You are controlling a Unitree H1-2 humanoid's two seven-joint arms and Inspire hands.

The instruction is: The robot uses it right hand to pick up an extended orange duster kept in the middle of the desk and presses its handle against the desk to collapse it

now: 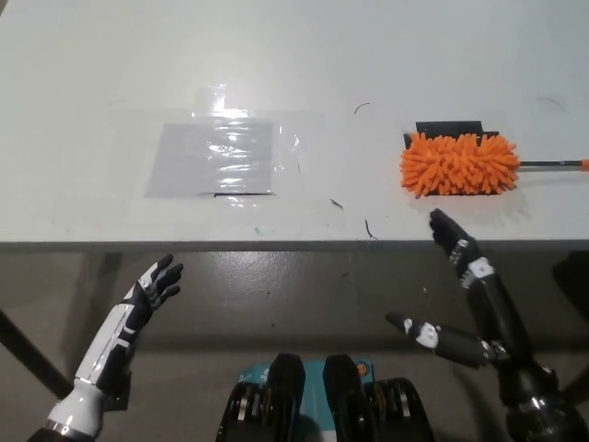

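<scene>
The orange duster lies on the white desk at the right, its fluffy head pointing left. Its thin dark handle runs off the picture's right edge and ends in an orange tip. A black strip shows just behind the head. My black right hand is open below the desk's front edge, fingers together and thumb apart, its fingertips just short of the duster head. My white left hand rests open at the lower left, below the desk edge.
A clear plastic sheet is taped flat on the desk left of centre. The desk's front edge crosses the picture, with grey floor below it. A dark desk leg slants at the far left.
</scene>
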